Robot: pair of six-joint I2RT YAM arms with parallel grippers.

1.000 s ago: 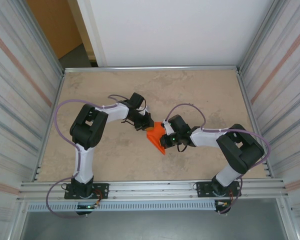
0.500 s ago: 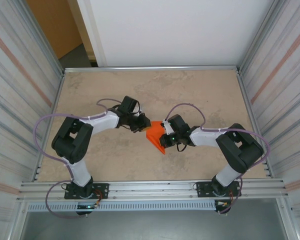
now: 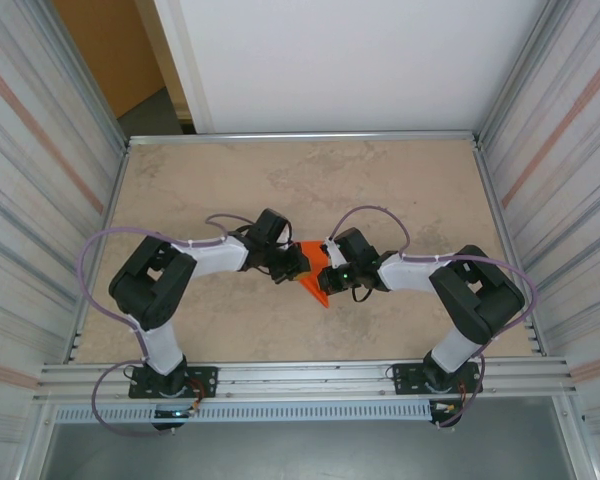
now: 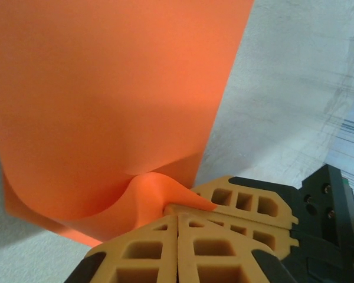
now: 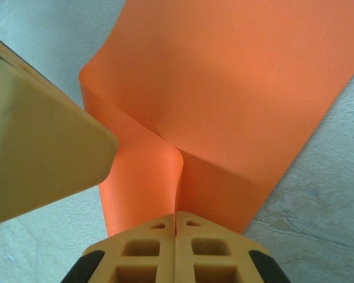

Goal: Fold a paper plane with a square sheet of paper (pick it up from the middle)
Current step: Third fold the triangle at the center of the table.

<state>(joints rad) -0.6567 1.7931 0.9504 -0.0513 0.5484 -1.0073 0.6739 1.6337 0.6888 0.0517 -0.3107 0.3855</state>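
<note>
The square sheet of paper (image 3: 316, 288) is bright orange and hangs bent between my two grippers at the table's middle, looking like a small downward-pointing triangle from above. My left gripper (image 3: 300, 263) is shut just above a puckered edge of the sheet (image 4: 106, 88), with its jaws (image 4: 177, 215) pressed together. Beside them lies a finger of the right gripper (image 4: 248, 203). My right gripper (image 3: 325, 277) is shut on a crease of the sheet (image 5: 236, 88), which runs into its closed tips (image 5: 176, 213). A left finger (image 5: 35, 153) looms at that view's left.
The beige table (image 3: 380, 180) is walled by corrugated panels on the left (image 3: 40, 200) and right (image 3: 560, 180). An aluminium rail (image 3: 300, 380) carrying both arm bases runs along the near edge.
My left arm drew back a little, then swung in again toward the paper, and its jaws closed just above the sheet. The paper now looks narrower from above. The right arm stayed put.
</note>
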